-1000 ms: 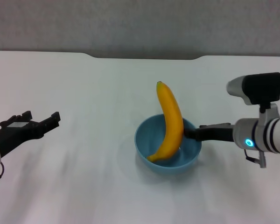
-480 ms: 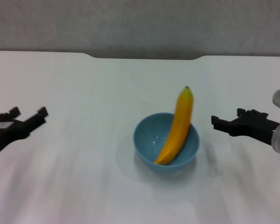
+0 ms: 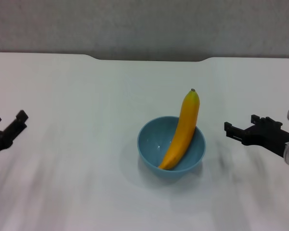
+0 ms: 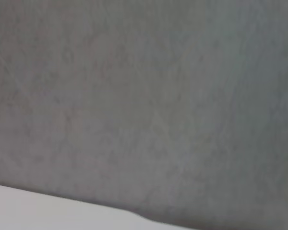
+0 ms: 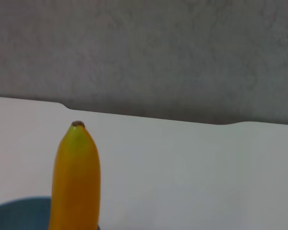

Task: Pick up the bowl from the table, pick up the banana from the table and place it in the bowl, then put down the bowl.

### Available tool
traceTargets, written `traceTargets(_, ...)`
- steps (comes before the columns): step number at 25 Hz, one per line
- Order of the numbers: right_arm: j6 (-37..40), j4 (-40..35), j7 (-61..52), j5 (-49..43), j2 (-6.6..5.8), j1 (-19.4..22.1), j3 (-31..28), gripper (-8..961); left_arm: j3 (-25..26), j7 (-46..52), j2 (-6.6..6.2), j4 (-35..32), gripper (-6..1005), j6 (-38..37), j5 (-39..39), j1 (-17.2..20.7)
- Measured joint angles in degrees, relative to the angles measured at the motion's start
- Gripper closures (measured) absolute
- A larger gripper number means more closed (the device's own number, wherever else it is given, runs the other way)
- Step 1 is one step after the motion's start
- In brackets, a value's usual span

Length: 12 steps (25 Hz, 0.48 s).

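Observation:
The light-blue bowl (image 3: 154, 140) stands on the white table (image 3: 86, 96), a little right of centre. The yellow-orange banana (image 3: 185, 124) lies in it, its lower end on the bowl's floor and its dark tip sticking up over the far right rim. My right gripper (image 3: 241, 123) is open and empty, a short way right of the bowl and not touching it. My left gripper (image 3: 8, 117) is open and empty at the far left edge. The right wrist view shows the banana's upper end (image 5: 76, 182) and a bit of the bowl's rim (image 5: 19, 211).
The table's far edge has a shallow notch (image 3: 149, 58) with a grey wall (image 3: 144, 24) behind it. The left wrist view shows only the wall (image 4: 144, 96) and a strip of the table (image 4: 29, 211).
My right gripper let go of the banana and drew back to the right. The banana swung from leaning left to leaning right in the bowl. My left gripper drew back to the left.

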<state>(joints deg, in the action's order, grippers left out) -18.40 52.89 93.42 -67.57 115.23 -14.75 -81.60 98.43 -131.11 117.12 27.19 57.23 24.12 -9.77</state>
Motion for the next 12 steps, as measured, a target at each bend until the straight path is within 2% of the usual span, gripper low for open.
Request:
traceTargets(1, 0.0, 0.0, 0.0, 0.0, 0.0, 0.0, 0.0, 59, 0.0, 0.0, 0.0, 0.0, 92, 0.0, 0.0, 0.0)
traceTargets(7, -2.1, -1.8, 22.9, 18.0, 0.21, 0.7, 2.1, 59, -0.4, -6.3, 0.27, -2.9, 92, 0.1, -3.9, -0.1)
traceTargets(10, -10.3, -6.8, 36.4, 31.0, 0.25, 1.2, 1.7, 59, -0.3, -6.8, 0.23, -4.2, 93, 0.0, -4.0, -0.6)
traceTargets(12, -19.4, -12.1, 46.9, 40.2, 0.19, 1.2, 1.7, 59, -0.1, -7.4, 0.23, -5.9, 93, -0.1, -4.0, -1.5)
